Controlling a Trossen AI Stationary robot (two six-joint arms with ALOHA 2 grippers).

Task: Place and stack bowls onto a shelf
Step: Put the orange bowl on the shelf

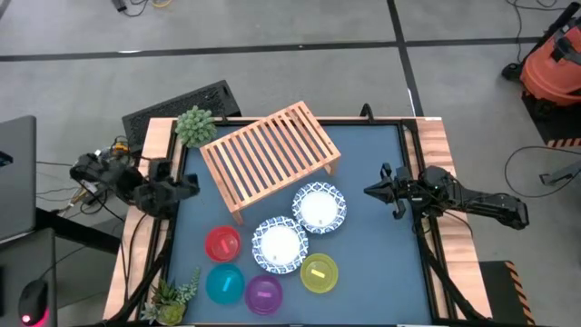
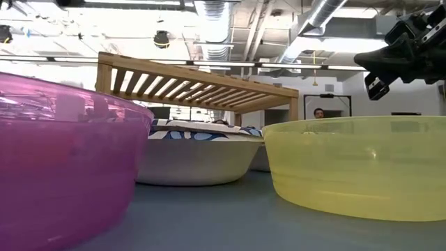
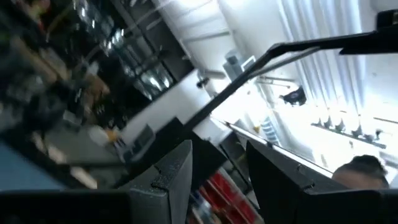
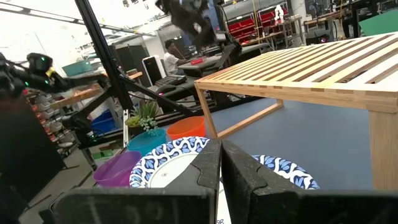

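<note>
Jaws nearly closed on the right gripper [image 1: 374,192], empty beside 2 white bowls [image 1: 319,208]: stiff, likely slippery, best pinched at the rim

Shelf [image 1: 270,156] is pale matt wood w/ slats, purple bowl [image 2: 66,160] & yellow bowl [image 2: 359,166] are glossy translucent plastic, worktop [image 1: 372,227] is smooth matt blue.
</note>
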